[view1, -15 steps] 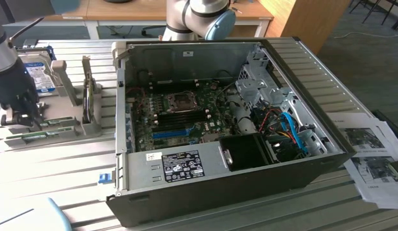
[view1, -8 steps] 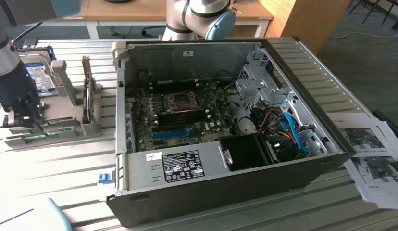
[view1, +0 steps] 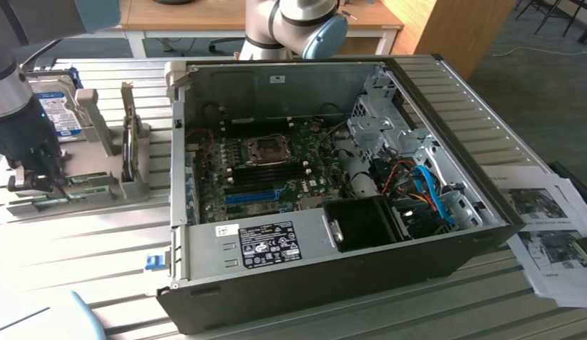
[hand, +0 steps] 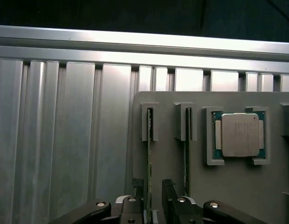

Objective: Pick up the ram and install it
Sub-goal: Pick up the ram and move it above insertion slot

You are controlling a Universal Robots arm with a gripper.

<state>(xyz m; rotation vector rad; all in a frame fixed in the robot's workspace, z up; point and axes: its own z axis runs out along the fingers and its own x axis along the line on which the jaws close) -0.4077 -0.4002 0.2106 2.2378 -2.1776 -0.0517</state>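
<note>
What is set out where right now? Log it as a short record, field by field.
gripper: open, one finger on each side of the ram, not closed on it
ram: standing on edge in a slot of the grey holder
second ram stick: on edge in the neighbouring slot, untouched
processor chip: lying flat in its pocket on the same holder
computer case: side open, motherboard exposed, to the exterior view's right of the holder
</note>
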